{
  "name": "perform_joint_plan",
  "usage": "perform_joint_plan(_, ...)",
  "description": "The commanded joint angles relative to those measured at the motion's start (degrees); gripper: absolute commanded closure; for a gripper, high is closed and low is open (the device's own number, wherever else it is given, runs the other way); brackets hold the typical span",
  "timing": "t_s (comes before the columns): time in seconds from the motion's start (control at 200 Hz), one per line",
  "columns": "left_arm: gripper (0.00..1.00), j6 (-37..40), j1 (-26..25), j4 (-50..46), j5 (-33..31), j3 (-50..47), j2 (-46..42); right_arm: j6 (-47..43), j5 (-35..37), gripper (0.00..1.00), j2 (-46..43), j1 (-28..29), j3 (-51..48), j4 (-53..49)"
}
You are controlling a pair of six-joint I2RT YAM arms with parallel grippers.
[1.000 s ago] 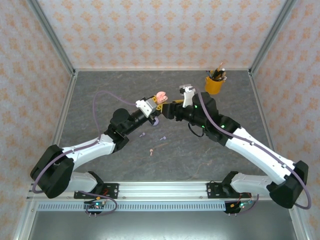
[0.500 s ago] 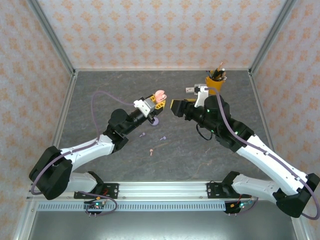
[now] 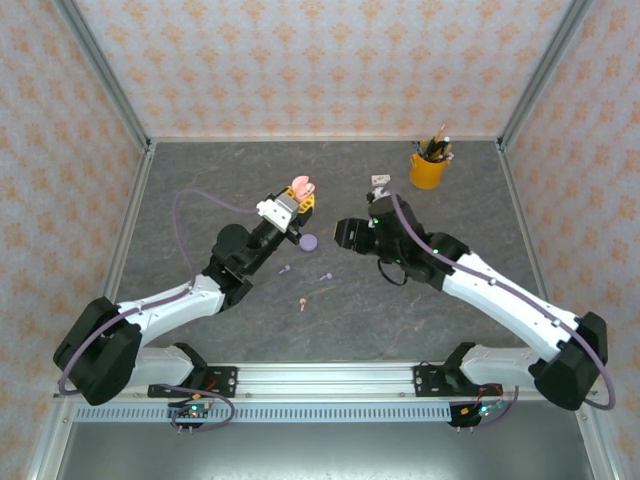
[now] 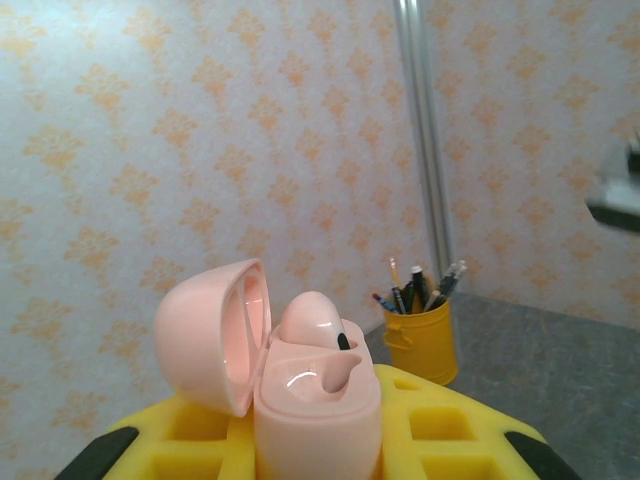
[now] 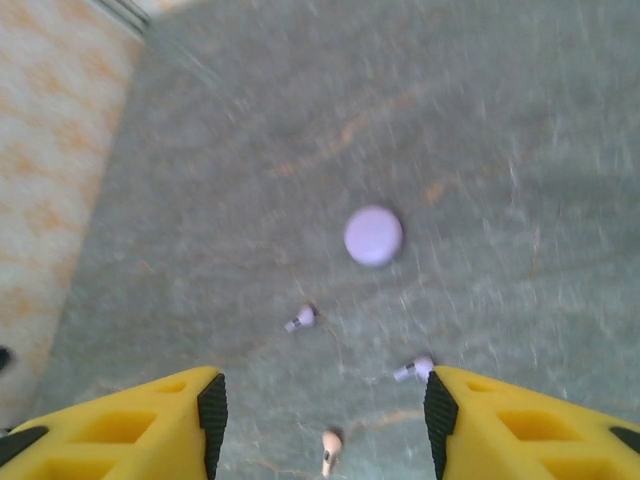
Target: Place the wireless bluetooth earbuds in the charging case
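The pink charging case (image 4: 315, 400) stands upright with my left gripper (image 3: 296, 198) shut on it, raised over the table's middle (image 3: 299, 186). Its lid (image 4: 210, 335) is hinged open to the left. One pale pink earbud (image 4: 315, 320) sits in a socket; the other socket is empty. My right gripper (image 5: 325, 415) is open and points down at the table (image 3: 343, 233), holding nothing. Below it lie two lilac earbuds (image 5: 301, 319) (image 5: 415, 370) and one pink earbud (image 5: 330, 447). The right-hand lilac earbud lies far below the right fingertip pad (image 5: 438, 410).
A shut round lilac case (image 5: 373, 236) lies flat on the grey table (image 3: 308, 241), just beyond the loose earbuds. A yellow cup of pens (image 3: 427, 168) stands at the back right. A small white piece (image 3: 379, 181) lies near it. Patterned walls enclose the table.
My right arm has swung away from the pink case and turned down toward the loose earbuds, its jaws narrowing a little. The left gripper has shifted slightly back and left with the case.
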Motion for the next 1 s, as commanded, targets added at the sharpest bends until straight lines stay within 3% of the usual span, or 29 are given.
perform_joint_plan(0.0,1.00,-1.7,1.7,5.0,-4.7,-1.0,-1.9,6.5,-0.8,0.45,4.1,3.6,-2.5,-1.9)
perform_joint_plan(0.16,1.00,-3.4,4.3,6.4,-6.5,-2.0,-2.4,13.7,1.7,0.46,12.6,9.8,-2.2,-2.3)
perform_joint_plan(0.505,1.00,-7.6,8.9,8.2,-10.2,-4.8,-5.4,23.5,4.0,0.49,28.8,17.7,4.6,-3.7)
perform_joint_plan(0.996,1.00,-11.3,11.0,11.5,-12.0,-6.7,-6.4,24.5,7.1,0.50,41.0,19.9,15.9,-10.1)
